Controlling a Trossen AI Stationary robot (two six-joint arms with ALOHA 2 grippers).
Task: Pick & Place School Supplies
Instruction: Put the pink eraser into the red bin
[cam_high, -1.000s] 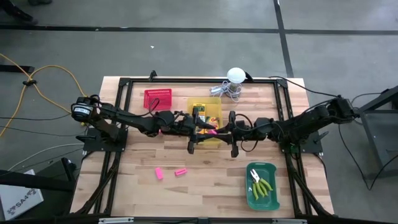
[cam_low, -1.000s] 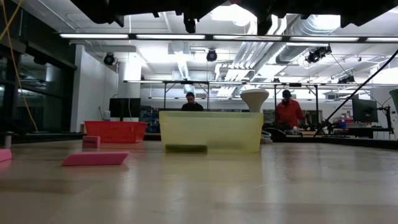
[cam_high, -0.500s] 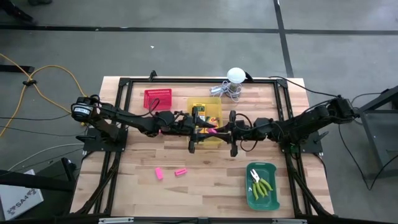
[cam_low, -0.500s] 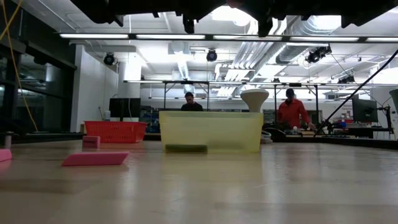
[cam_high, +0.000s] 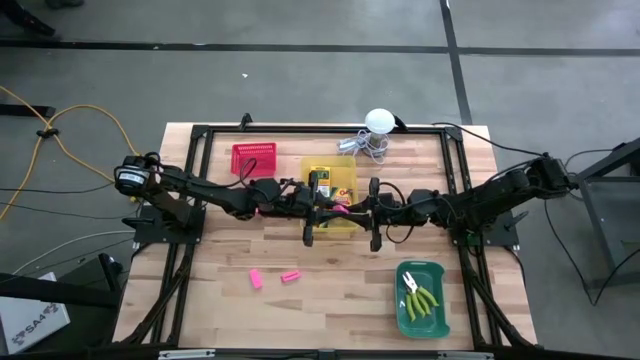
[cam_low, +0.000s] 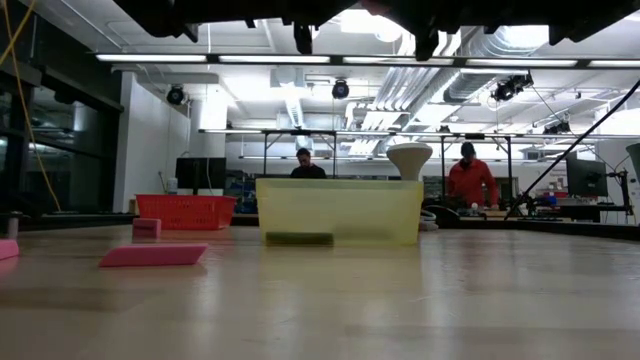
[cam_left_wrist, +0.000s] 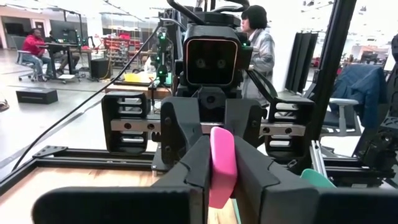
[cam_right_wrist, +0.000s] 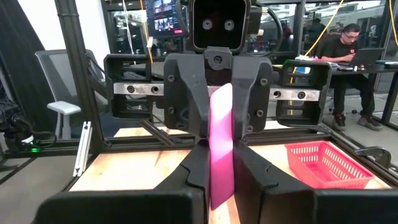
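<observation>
Left hand (cam_left_wrist: 222, 180) and right hand (cam_right_wrist: 221, 177), facing each other above the yellow bin (cam_high: 331, 187), both clamp one pink eraser (cam_left_wrist: 222, 163). I judge a mistimed release tugs or drops it outside the bin.

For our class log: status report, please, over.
Left claw and right claw both shut on pink eraser, above yellow bin. Nothing in the way.

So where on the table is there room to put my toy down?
Bare wood lies between the two loose pink erasers and the green bin, and beside the red bin. The middle is crowded: both grippers meet over the yellow bin.
</observation>
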